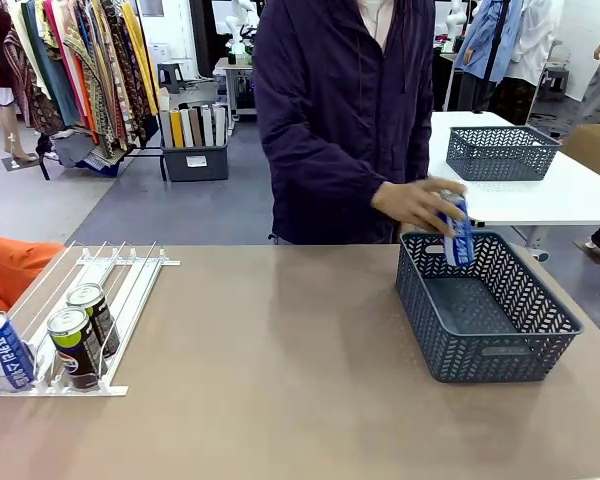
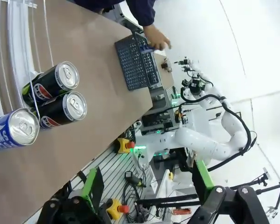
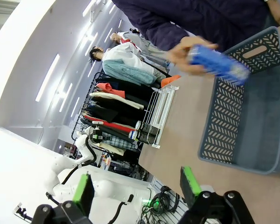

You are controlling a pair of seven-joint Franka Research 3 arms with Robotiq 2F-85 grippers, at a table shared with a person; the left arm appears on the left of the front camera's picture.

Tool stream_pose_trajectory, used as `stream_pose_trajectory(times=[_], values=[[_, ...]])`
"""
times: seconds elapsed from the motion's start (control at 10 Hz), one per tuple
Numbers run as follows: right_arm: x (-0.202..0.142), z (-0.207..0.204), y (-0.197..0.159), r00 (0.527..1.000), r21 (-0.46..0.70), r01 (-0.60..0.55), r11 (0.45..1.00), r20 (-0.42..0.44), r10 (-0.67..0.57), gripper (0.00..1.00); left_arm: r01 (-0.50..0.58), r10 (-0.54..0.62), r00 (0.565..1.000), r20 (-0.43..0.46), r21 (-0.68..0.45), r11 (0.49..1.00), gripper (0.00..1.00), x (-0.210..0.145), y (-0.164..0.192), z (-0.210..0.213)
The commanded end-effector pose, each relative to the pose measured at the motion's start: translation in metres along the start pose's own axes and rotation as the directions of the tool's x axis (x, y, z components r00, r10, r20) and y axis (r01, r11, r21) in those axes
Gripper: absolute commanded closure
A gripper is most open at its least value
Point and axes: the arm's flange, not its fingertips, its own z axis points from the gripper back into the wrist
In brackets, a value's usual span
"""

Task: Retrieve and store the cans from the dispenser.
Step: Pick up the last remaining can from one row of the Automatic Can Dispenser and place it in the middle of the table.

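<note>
Above the basket (image 1: pixel 490 352), a hand (image 1: pixel 415 205) holds a can (image 1: pixel 460 240).

- A wide brown table (image 1: pixel 280 350) stretches out in front of me.
- On my left, toward the far edge, a white railed rack (image 1: pixel 138 292) lies directly on it.
- On my right, a dark grey lattice basket (image 1: pixel 485 350) stands on it, well apart from the rack.

From the centre of the table (image 1: pixel 280 360), you have the dispenser (image 1: pixel 130 275) at about 9 o'clock, with three cans (image 1: pixel 73 348) at its near end. The basket (image 1: pixel 500 352) sits at 3 o'clock. At its far rim, a person's hand (image 1: pixel 415 205) holds another can (image 1: pixel 460 240), seemingly just inside.
</note>
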Motion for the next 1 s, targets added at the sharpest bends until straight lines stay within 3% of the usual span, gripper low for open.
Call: stream_pose_trajectory(times=[0.0, 0.5, 0.6, 0.7, 0.8, 0.9], values=[[0.004, -0.002, 0.004, 1.000, 0.022, -0.007, 1.000, 0.022, 0.007, 0.00, 0.029, -0.029, 1.000, -0.010, -0.015, 0.999, 0.00, 0.004, -0.003, 0.004], [0.004, -0.002, 0.004, 1.000, 0.022, -0.007, 1.000, 0.022, 0.007, 0.00, 0.009, -0.009, 1.000, -0.014, 0.004, 1.000, 0.00, 0.004, -0.004, 0.000], [0.004, -0.002, 0.004, 1.000, 0.022, -0.007, 1.000, 0.022, 0.007, 0.00, -0.098, 0.086, 0.995, 0.057, 0.250, 0.963, 0.00, 0.004, -0.016, -0.003], [0.004, -0.002, 0.004, 1.000, 0.022, -0.007, 1.000, 0.022, 0.007, 0.00, -0.056, 0.073, 0.997, -0.010, 0.532, 0.845, 0.00, 0.007, -0.035, -0.017], [0.004, -0.002, 0.004, 1.000, 0.022, -0.007, 1.000, 0.022, 0.007, 0.00, 0.003, 0.080, 0.994, -0.076, 0.742, 0.671, 0.00, 0.015, -0.054, -0.038], [0.004, -0.002, 0.004, 1.000, 0.022, -0.007, 1.000, 0.022, 0.007, 0.00, 0.032, 0.122, 0.986, -0.109, 0.858, 0.512, 0.00, 0.028, -0.068, -0.061]])
